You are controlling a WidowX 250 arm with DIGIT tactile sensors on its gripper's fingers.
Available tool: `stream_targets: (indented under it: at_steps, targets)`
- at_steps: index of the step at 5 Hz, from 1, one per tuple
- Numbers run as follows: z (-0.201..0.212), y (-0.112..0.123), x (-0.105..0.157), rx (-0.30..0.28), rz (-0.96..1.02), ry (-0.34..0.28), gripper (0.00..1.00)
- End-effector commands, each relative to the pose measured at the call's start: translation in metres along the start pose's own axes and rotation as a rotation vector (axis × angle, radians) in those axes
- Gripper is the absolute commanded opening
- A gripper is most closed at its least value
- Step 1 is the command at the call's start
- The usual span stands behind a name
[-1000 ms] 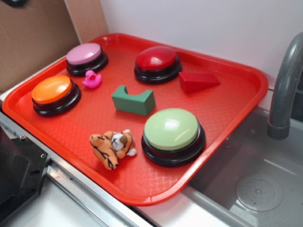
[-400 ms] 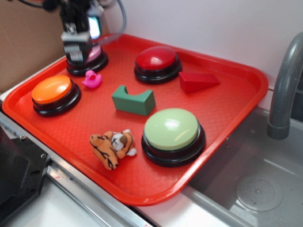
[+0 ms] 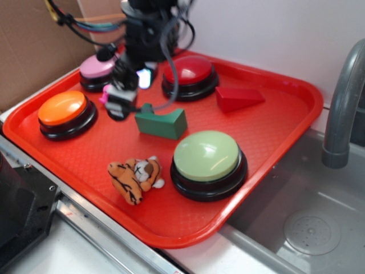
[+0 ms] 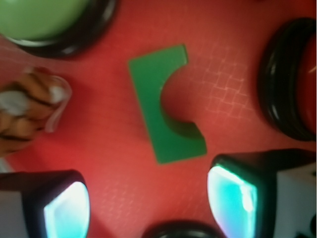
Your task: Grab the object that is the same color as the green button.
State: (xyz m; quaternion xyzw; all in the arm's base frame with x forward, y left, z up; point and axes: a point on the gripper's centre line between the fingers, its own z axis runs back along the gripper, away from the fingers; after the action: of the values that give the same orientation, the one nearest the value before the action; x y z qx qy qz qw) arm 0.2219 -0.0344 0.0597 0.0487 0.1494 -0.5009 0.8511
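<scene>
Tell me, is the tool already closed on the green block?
No, in the wrist view the tool has its fingers spread apart, and the green block lies free on the tray ahead of them.

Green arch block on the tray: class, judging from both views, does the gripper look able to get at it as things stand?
Probably yes. The green arch block lies alone on the tray, clear of the red button and toy tiger, and the open gripper hangs right beside it.
</scene>
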Motion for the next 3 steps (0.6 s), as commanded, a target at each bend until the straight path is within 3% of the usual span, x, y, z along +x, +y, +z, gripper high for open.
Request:
stream_targets:
  at_steps: [1, 3]
  targets:
    - [-0.020, 0.003, 0.018, 0.064, -0.021, -0.004, 1.00]
    - [-0.032, 0.003, 0.024, 0.049, 0.003, -0.052, 1.00]
